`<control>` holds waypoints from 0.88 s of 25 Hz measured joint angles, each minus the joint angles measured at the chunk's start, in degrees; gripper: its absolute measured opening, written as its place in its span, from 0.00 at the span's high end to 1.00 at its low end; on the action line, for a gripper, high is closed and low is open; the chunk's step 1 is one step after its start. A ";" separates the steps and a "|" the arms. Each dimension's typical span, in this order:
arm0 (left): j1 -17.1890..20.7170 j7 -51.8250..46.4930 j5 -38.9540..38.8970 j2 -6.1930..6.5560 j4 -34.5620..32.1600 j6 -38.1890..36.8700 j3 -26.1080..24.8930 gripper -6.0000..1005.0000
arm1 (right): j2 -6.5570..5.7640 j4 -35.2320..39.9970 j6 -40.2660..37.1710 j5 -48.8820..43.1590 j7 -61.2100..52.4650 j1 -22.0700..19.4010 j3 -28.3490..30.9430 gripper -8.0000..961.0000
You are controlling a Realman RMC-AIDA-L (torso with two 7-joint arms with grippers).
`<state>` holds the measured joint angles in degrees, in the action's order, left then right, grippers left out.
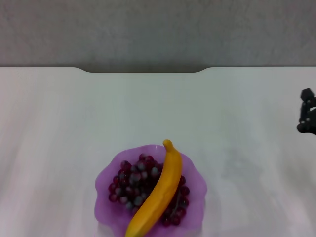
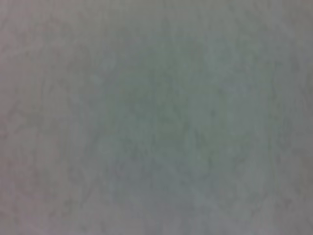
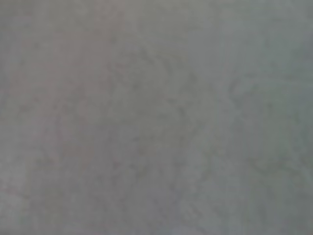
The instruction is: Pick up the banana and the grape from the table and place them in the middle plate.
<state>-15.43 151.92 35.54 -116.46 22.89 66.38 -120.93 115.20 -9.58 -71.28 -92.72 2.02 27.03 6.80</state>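
Observation:
In the head view the purple scalloped middle plate (image 1: pixel 195 177) sits near the front middle of the white table (image 1: pixel 74 123). The dark red-purple grape (image 1: pixel 134 180) bunch lies inside it. Across the grapes rests the yellow-orange banana (image 1: pixel 159 195), its tip pointing away from me. A black part of my right gripper (image 1: pixel 307 112) shows at the right edge of the head view, well away from the plate. My left gripper is out of view. Both wrist views show only a plain grey surface.
The table's far edge has a shallow notch (image 1: pixel 143 70) in the middle, with a grey wall (image 1: pixel 158 29) behind it. White tabletop surrounds the plate on all sides.

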 joint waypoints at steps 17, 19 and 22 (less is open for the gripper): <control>-1.92 2.50 -3.85 0.07 -4.80 -0.24 -2.47 0.98 | -0.13 3.14 -2.85 15.50 -3.91 -3.20 7.19 0.99; -2.20 2.47 -4.44 0.04 -4.85 -0.23 -2.44 0.98 | -0.14 3.16 -2.86 16.04 -4.24 -3.18 7.20 0.99; -2.78 2.46 -4.74 -0.01 -5.44 -0.26 -2.41 0.98 | -0.22 3.43 -2.77 16.82 -4.36 -3.02 7.22 0.99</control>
<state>-18.21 154.39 30.80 -116.47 17.45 66.13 -123.33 114.98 -6.15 -74.05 -75.90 -2.35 24.01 14.03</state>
